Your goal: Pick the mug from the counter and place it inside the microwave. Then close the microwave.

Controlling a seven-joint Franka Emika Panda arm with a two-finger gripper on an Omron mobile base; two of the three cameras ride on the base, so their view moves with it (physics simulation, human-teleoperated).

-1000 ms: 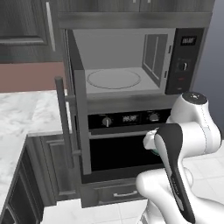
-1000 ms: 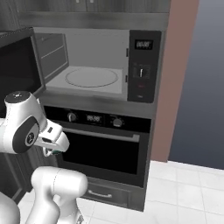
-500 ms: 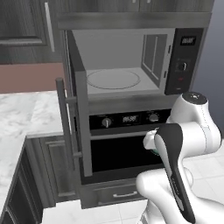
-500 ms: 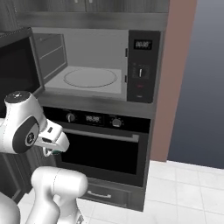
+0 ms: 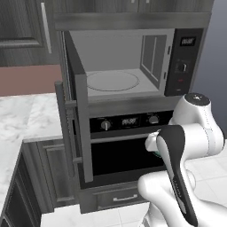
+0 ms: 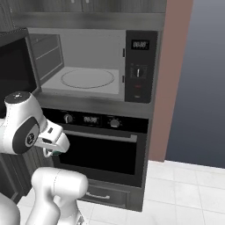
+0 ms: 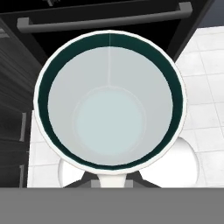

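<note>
The mug (image 7: 109,100) faces the hand view mouth-on, pale grey inside with a teal rim, and my gripper (image 6: 54,148) is shut on it. Its teal edge peeks out under the hand (image 6: 56,152) in front of the oven, below the microwave's level. The microwave (image 5: 181,62) stands open, its turntable (image 5: 113,81) bare, and its door (image 5: 80,128) is swung out to the left. The marble counter (image 5: 26,115) lies to the left of the door.
The oven (image 6: 101,154) with knobs and a horizontal handle sits directly under the microwave, close in front of the hand. Dark cabinets run above and left. A brown wall panel (image 6: 169,79) borders the right side. White tiled floor (image 6: 189,193) lies at the lower right.
</note>
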